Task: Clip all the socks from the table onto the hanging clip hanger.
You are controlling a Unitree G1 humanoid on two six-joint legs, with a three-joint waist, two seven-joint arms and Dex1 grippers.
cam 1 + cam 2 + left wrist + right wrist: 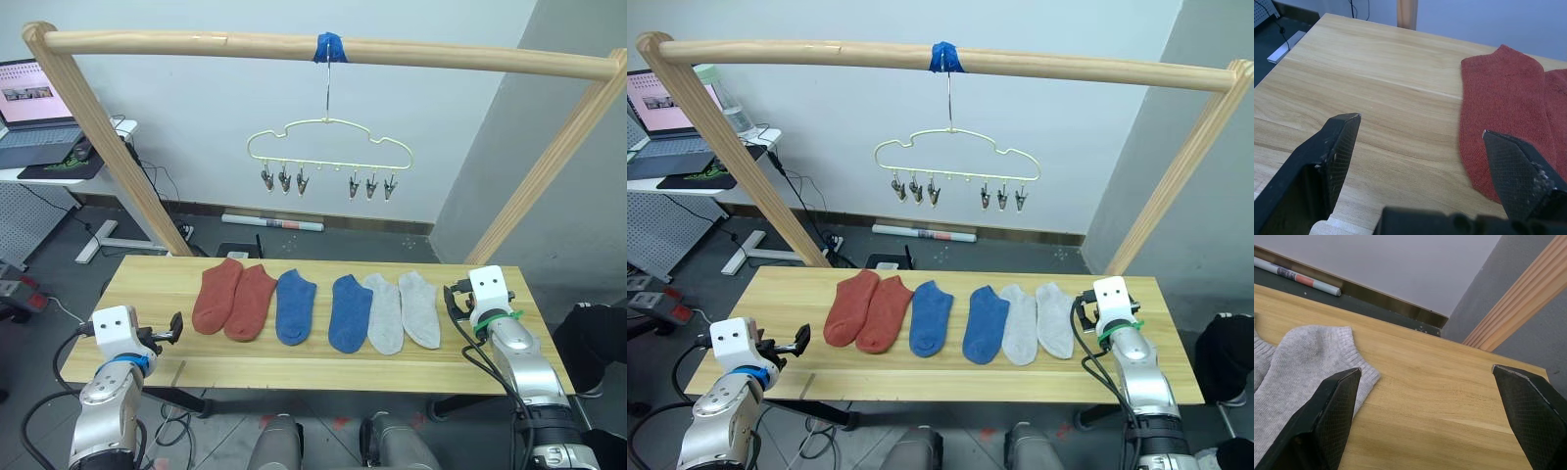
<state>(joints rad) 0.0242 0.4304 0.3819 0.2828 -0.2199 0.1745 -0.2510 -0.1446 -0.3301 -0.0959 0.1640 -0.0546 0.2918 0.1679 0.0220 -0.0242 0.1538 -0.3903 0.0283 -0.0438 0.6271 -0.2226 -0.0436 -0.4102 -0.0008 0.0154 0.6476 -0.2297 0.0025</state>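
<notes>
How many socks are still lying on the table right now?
6, in one row on the table: two rust-red socks on the robot's left, two blue socks in the middle, two light grey socks on the right. None on the clip hanger.

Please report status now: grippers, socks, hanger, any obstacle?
Left gripper open, right gripper open, both empty. Six socks on table. Clip hanger bare. No obstacle seen.
</notes>
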